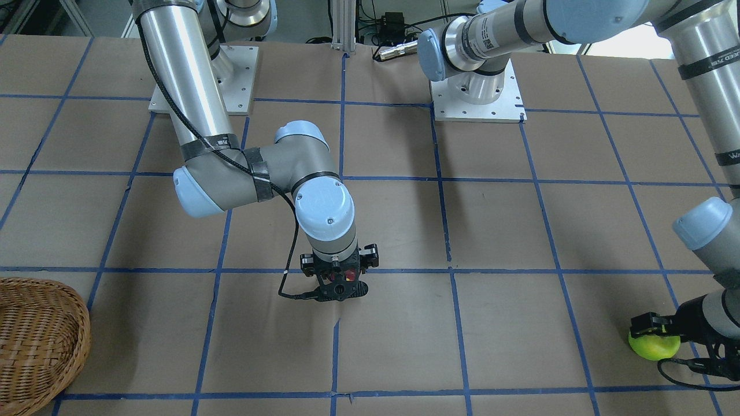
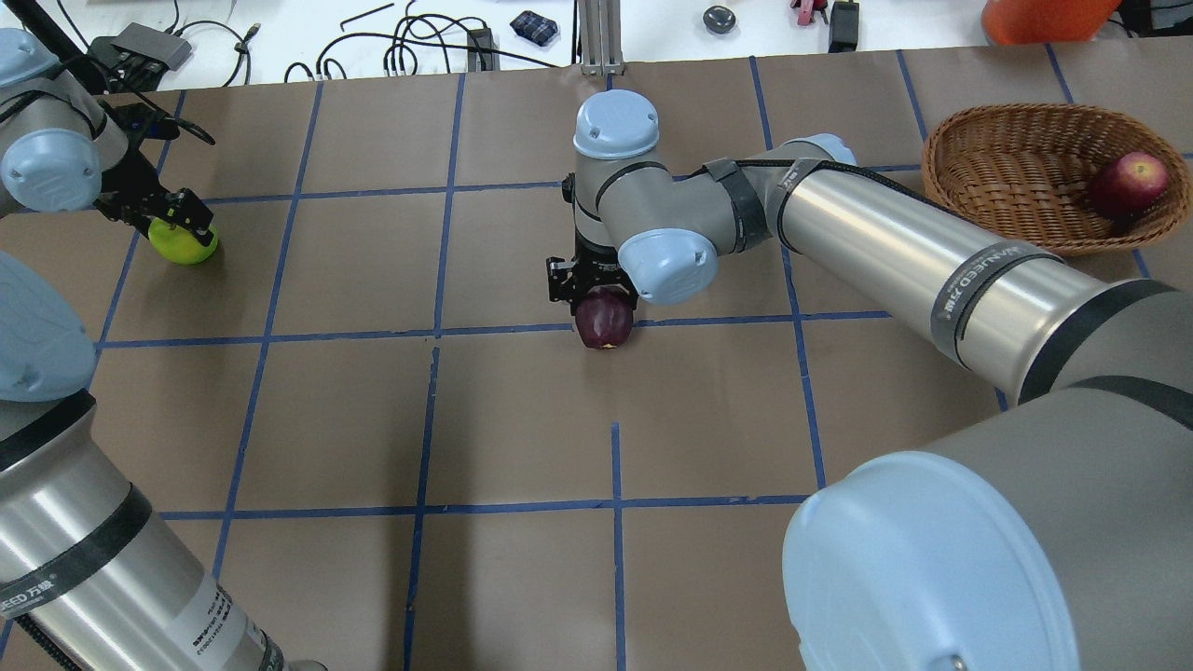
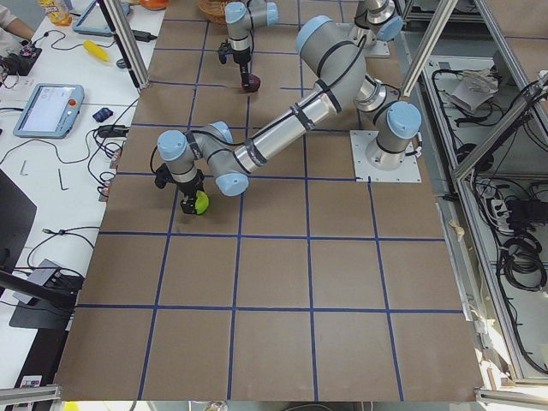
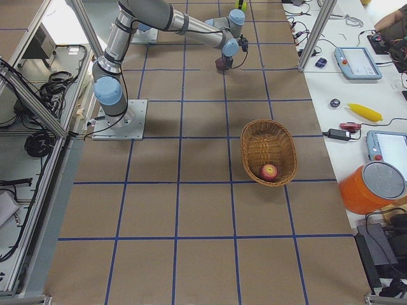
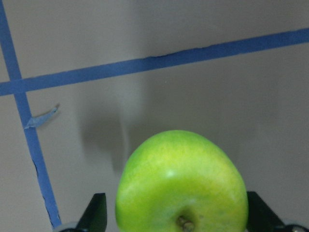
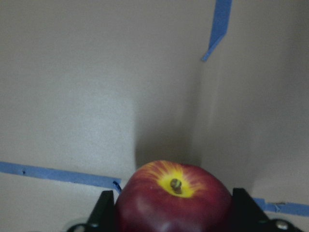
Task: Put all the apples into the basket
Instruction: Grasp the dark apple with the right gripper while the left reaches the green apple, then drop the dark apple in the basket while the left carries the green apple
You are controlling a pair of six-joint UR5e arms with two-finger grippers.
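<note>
Currently the left gripper (image 2: 180, 216) straddles the green apple (image 2: 186, 244), jaws parted. The right gripper (image 2: 596, 287) straddles the dark apple (image 2: 604, 321). The basket (image 2: 1007, 158) holding a red apple (image 2: 1130, 184) sits well to its right.

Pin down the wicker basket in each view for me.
Front-facing: the basket is in the bottom-left corner, cut off by the frame.
Overhead: upper right.
Exterior left: top edge, barely showing.
Exterior right: centre of the picture.
Left wrist: not in it.
Right wrist: not in it.
Shared landmark: the dark apple at the right gripper, seen in all four exterior views.
</note>
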